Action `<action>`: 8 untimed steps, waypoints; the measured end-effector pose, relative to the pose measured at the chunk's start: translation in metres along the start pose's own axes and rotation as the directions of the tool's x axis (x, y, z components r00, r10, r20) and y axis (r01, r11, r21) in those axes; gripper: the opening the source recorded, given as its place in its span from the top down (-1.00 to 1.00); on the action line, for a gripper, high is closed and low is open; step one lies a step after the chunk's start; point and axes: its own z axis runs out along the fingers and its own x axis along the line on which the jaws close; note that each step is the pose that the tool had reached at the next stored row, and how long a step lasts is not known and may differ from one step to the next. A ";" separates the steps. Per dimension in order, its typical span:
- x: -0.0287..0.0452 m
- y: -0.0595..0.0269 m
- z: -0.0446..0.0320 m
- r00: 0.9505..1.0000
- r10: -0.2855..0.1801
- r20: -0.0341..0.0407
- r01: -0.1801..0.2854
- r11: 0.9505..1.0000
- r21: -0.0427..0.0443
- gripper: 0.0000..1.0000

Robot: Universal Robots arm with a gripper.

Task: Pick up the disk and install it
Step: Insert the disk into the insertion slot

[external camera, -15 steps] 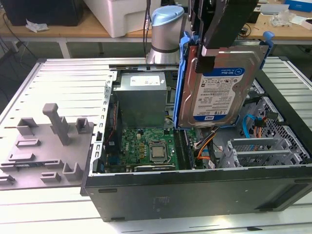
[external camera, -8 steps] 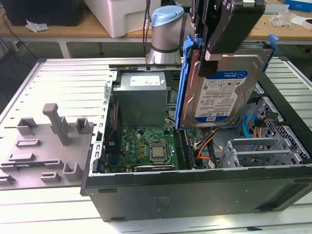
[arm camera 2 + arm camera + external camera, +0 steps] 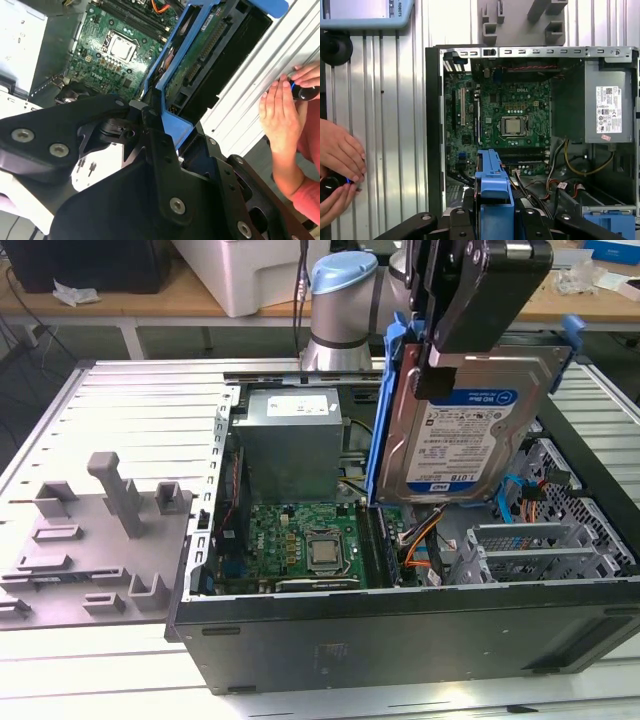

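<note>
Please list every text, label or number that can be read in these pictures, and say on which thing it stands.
Nothing can be quoted reliably.
Label on the disk: print too small.
White sticker on the grey box: too small.
Markings on the green board: blurred.

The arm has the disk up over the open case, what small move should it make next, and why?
Probably lower it a little toward the metal cage at the exterior view's right. The gripper is shut on the disk, which hangs tilted above the open case, not yet seated.
</note>
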 end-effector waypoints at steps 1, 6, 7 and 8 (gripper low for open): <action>-0.0001 -0.0027 0.0003 1.000 0.005 0.000 -0.005 1.000 0.000 0.26; -0.0004 -0.0142 0.0011 1.000 0.012 0.000 -0.012 1.000 0.000 0.26; -0.0005 -0.0174 0.0012 1.000 0.013 0.000 -0.013 1.000 0.000 0.26; -0.0006 -0.0214 0.0016 1.000 0.014 0.000 -0.014 1.000 0.000 0.26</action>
